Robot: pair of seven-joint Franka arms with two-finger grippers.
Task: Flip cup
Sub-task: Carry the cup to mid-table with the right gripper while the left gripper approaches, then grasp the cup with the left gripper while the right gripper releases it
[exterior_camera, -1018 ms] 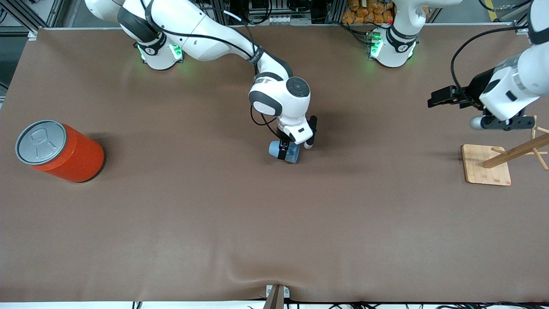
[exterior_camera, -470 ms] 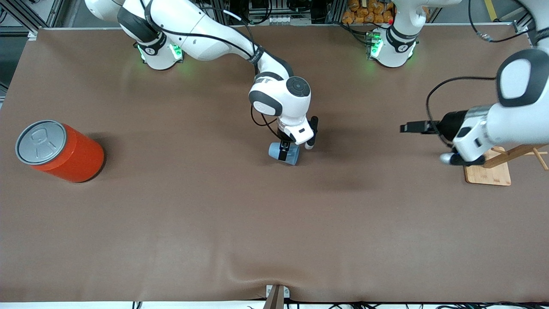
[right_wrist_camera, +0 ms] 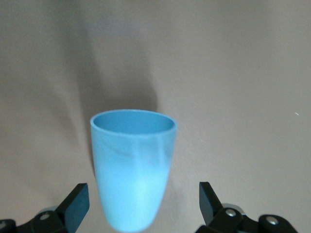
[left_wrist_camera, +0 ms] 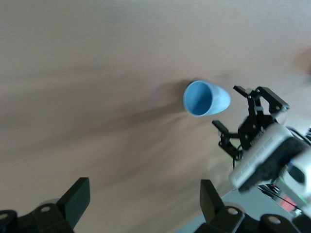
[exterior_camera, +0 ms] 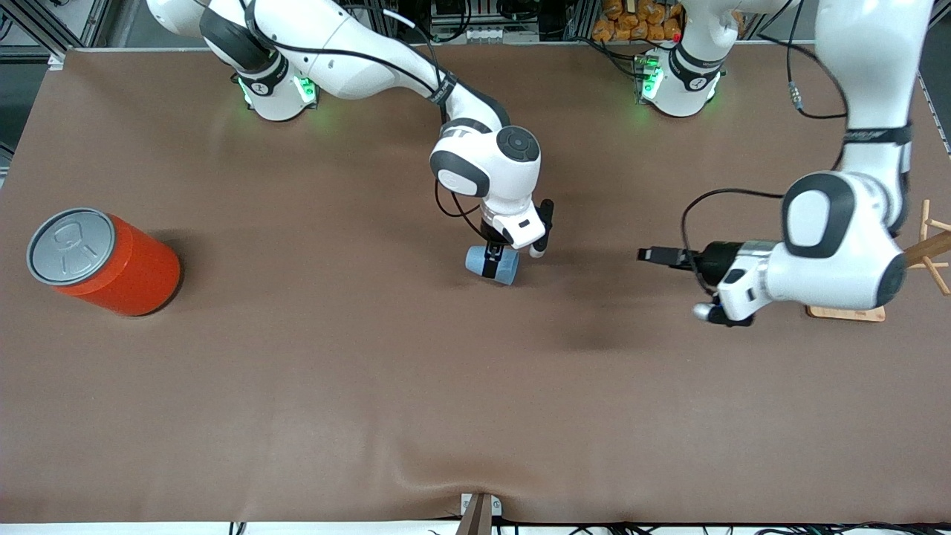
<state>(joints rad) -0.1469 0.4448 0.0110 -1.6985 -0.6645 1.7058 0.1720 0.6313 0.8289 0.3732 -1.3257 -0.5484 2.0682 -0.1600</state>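
Note:
The small light-blue cup point(exterior_camera: 505, 266) lies on its side on the brown table point(exterior_camera: 334, 371) near the middle, with its mouth toward the left arm's end. My right gripper point(exterior_camera: 490, 264) is down over it and open. In the right wrist view the cup point(right_wrist_camera: 133, 165) sits between my gripper's point(right_wrist_camera: 143, 200) spread fingers, with gaps on both sides. My left gripper point(exterior_camera: 654, 255) is open and empty, above the table between the cup and the wooden rack. The left wrist view shows the cup's mouth point(left_wrist_camera: 205, 98), the right gripper point(left_wrist_camera: 228, 108) and my own open left gripper point(left_wrist_camera: 143, 199).
A large orange canister with a grey lid point(exterior_camera: 104, 260) stands at the right arm's end. A wooden peg rack point(exterior_camera: 929, 249) on a flat base point(exterior_camera: 847, 313) stands at the left arm's end, partly covered by the left arm.
The left arm has swung from above the wooden rack toward the cup. The right gripper and the cup have barely moved.

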